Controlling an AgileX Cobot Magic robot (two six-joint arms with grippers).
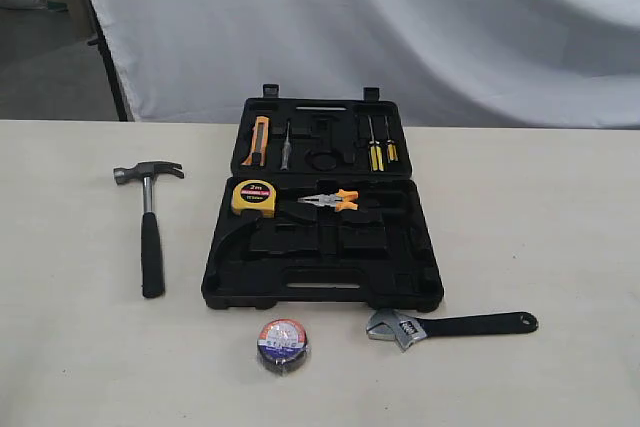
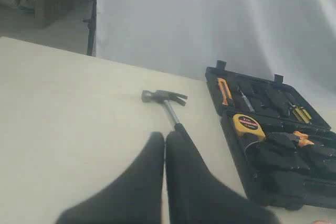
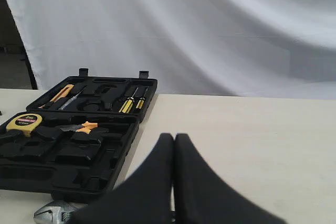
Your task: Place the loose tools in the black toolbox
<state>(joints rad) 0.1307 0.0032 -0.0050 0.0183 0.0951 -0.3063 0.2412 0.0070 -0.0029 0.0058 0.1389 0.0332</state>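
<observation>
Although the black toolbox [image 1: 330, 247] lies open in the middle of the counter [image 1: 560, 227], its lid laid flat toward the far side, the task looks to me about half done at best. Seated in the lid are an orange utility knife [image 1: 259, 140], a slim grey-tipped tool [image 1: 285, 145] beside it and two yellow-handled screwdrivers [image 1: 378, 147] further right. The near half holds a yellow tape measure [image 1: 253, 197] and orange-handled pliers [image 1: 330, 201]. Three things lie outside the case — a claw hammer [image 1: 150, 222] well to its left with the head toward the far side, a roll of tape [image 1: 282, 344] on the counter just in front of the near edge, and an adjustable wrench [image 1: 450, 326] by the right near corner, head pointing left. Several shaped recesses in the near half are bare, including a long curved one at the left that I judge is meant for the hammer. Neither arm shows in the exterior view. The left fingers [image 2: 164, 142] are clenched together on nothing, above the counter on the near side of the hammer's handle. The right fingers [image 3: 174, 142] are likewise pressed tip to tip and empty, near the case's right near corner with the wrench's head close by. All three loose tools are untouched — each has to be picked up and seated.
</observation>
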